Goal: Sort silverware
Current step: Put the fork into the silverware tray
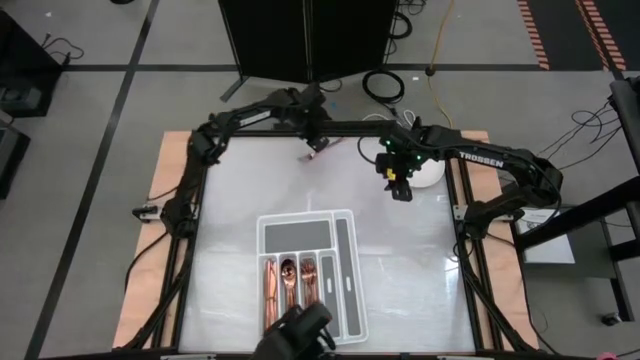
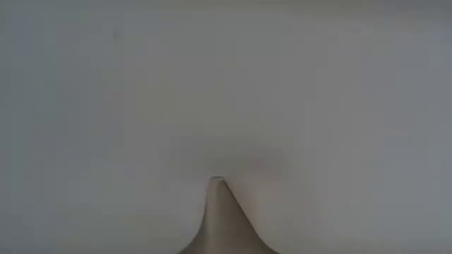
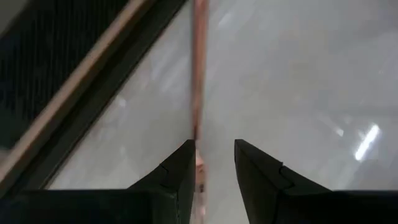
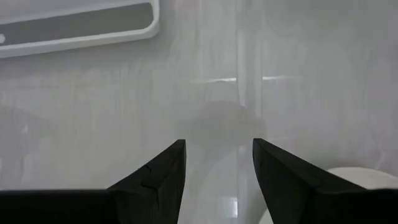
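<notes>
The silverware that shows is copper. Several pieces [image 1: 288,283] lie in three slots of the white divided tray [image 1: 345,262] near the table's front. One more slim copper piece [image 3: 199,68] lies at the far middle of the table [image 1: 312,153]. My left gripper [image 1: 318,143] stands over it, pointing steeply down. Its fingers are apart, and in the left wrist view the piece runs down toward the gap. My right gripper [image 1: 398,188] hangs open over bare table beside the round white plate [image 1: 430,172], nothing between its fingers [image 4: 217,158]. My left gripper may or may not touch the copper piece; I cannot tell. The piece's near part [image 3: 199,155] shows along the inner side of one finger, and the other finger stands clear of it. The fingers slant down from above, and their height over the piece does not show.
The tray's long side slot [image 1: 343,245] and top slot [image 1: 295,237] show no pieces; its corner shows in the right wrist view [image 4: 81,25]. The plate's rim [image 4: 367,180] is next to my right fingers. The table's dark far frame [image 3: 74,93] runs close by my left gripper.
</notes>
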Available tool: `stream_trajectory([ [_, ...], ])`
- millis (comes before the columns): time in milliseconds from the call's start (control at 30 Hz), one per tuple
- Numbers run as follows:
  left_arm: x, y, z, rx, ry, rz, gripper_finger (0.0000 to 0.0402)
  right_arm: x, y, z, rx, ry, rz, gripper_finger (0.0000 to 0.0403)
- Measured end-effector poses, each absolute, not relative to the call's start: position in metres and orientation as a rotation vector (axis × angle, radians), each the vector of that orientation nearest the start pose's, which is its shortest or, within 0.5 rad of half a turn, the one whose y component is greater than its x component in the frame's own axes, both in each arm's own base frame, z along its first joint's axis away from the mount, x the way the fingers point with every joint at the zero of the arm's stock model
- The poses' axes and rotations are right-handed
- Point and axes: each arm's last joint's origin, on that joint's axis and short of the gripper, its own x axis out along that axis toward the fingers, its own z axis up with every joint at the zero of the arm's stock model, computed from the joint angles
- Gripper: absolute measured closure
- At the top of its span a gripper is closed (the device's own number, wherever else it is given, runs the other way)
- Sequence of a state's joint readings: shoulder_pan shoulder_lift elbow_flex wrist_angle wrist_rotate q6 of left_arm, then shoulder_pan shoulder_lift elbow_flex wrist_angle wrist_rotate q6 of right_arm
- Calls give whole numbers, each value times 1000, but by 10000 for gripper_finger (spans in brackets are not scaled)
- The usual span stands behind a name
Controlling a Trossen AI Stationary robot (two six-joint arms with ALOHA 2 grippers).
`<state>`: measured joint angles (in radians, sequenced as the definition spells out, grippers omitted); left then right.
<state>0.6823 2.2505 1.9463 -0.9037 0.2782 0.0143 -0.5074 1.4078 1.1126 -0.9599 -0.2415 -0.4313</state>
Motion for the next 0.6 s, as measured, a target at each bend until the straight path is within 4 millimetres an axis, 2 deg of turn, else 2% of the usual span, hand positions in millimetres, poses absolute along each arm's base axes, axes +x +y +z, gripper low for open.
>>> stream_trajectory([
  [267,380,296,171,-562,1203,338,291,229,-123,259,83,1170,13,225],
  [600,380,297,170,-531,1217,332,291,231,-124,260,83,1155,2,225],
])
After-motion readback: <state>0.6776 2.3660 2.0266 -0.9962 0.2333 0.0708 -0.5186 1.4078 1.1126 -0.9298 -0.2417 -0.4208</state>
